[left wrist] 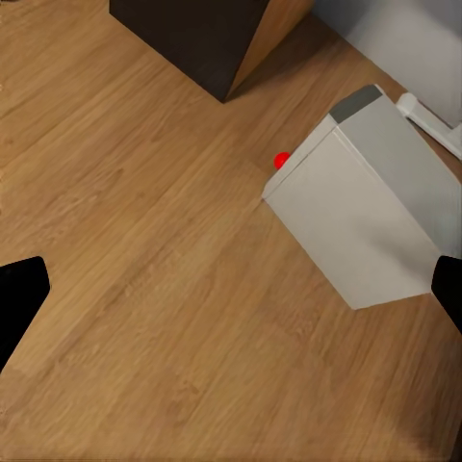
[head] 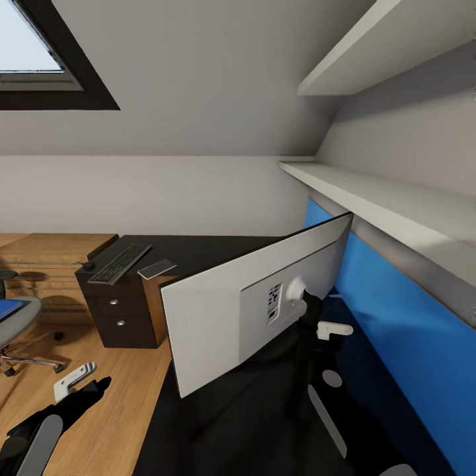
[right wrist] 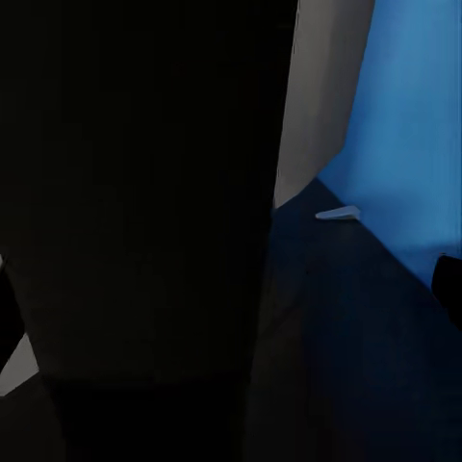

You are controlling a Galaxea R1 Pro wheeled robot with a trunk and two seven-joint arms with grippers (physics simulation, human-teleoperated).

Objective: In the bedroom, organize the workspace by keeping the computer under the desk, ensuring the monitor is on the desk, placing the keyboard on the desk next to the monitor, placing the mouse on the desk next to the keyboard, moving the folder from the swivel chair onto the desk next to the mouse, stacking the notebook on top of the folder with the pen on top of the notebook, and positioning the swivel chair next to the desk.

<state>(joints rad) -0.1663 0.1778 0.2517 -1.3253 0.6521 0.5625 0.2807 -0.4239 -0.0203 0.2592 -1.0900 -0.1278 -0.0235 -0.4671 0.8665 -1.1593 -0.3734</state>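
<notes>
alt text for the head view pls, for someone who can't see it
A large monitor tilts with its grey back to the camera, over a dark desk beside a blue wall panel. A keyboard lies at the desk's far end, and a swivel chair stands on the wooden floor at left.

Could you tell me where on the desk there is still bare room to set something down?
The dark desk top looks free between the keyboard and the monitor, beyond the small flat grey item. The near end is crowded: the tilted monitor, with the right claw open near its stand, covers it.
</notes>
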